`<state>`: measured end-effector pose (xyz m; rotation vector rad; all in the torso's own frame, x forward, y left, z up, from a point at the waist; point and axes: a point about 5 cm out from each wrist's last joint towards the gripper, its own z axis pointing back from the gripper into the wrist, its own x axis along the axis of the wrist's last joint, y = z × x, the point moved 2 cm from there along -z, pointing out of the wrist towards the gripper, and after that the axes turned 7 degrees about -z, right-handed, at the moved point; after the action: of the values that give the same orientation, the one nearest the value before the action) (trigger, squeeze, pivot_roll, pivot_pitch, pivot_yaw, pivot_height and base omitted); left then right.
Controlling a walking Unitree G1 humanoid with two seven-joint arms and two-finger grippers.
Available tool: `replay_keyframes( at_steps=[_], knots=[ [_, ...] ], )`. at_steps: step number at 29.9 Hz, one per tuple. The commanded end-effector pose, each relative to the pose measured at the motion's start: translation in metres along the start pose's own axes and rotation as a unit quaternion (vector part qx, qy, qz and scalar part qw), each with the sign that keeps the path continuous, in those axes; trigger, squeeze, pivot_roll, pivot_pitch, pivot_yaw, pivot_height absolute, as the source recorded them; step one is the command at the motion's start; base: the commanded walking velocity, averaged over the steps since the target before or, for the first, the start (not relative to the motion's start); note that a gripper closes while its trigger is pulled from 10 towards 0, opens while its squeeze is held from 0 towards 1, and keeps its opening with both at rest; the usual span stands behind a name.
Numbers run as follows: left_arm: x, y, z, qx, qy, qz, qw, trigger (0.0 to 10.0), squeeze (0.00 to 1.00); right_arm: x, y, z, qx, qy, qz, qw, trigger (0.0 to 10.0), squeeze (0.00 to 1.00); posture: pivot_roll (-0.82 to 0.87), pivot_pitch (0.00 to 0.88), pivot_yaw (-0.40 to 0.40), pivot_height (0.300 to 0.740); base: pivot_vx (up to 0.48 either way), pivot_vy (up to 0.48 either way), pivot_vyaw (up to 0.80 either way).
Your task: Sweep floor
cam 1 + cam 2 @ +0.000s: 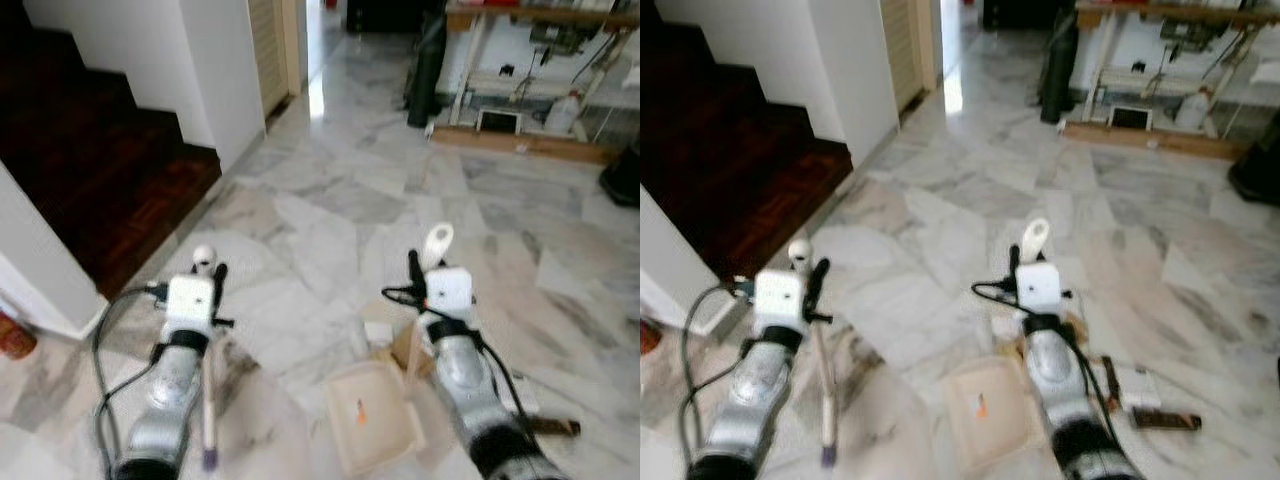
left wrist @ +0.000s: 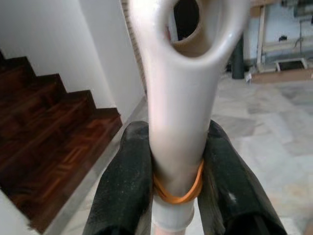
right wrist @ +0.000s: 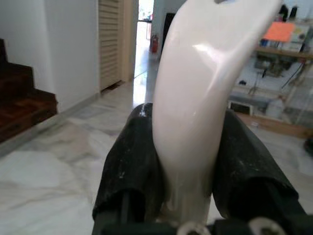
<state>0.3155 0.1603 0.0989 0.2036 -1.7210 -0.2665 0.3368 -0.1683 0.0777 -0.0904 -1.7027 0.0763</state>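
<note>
I am standing on a pale marble floor (image 1: 330, 200) veined in grey, looking down over both arms. My left pincer (image 2: 173, 181) is gripping a white broom handle (image 2: 181, 112) with an orange band (image 2: 177, 192) round it; the stick (image 1: 209, 400) is running down beside my left forearm toward the floor. My right pincer (image 3: 188, 166) is clamping the white dustpan handle (image 3: 200, 83), whose rounded tip (image 1: 437, 243) is rising above the wrist. The beige dustpan (image 1: 375, 415) is lying on the floor just left of my right forearm, with a small orange mark inside it. A dark flat object (image 1: 1165, 420) and a white one (image 1: 1137, 385) are lying on the floor near my right arm.

To my left a dark wooden stair (image 1: 90, 170) is climbing beside a white wall (image 1: 225, 70). Ahead, a louvred door (image 1: 268, 50) is standing beside a bright passage. Across the room a wooden surface (image 1: 530, 70) is carrying cables and gear I cannot identify, with a black bag-like shape (image 1: 425, 70) leaning at its left end. A red object (image 1: 14, 338) is sitting by the wall at my far left.
</note>
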Motion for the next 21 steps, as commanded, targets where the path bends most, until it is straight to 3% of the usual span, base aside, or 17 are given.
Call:
replay_keyframes(
  at_steps=[1,6,21],
  knots=[
    [0.0106,0.0117,-0.0048,0.014,-0.026,-0.014,0.999,10.0,0.0,0.0147,0.0099,-0.009,0.013,-0.029,-0.005,0.999,10.0,0.0,0.11,0.0,0.016,0.74,0.371,0.0,0.0],
    [0.0109,0.0118,-0.005,0.015,-0.027,-0.015,0.999,10.0,0.0,0.0145,0.0087,-0.0091,0.009,-0.028,-0.008,1.0,10.0,0.0,0.11,0.0,0.017,0.74,0.371,0.0,0.0],
    [0.0119,0.0127,-0.0056,0.015,-0.03,-0.015,0.999,10.0,0.0,0.0129,0.0077,-0.0094,0.003,-0.021,-0.01,1.0,10.0,0.0,0.11,0.0,0.021,0.74,0.369,0.0,-0.75]
  ],
)
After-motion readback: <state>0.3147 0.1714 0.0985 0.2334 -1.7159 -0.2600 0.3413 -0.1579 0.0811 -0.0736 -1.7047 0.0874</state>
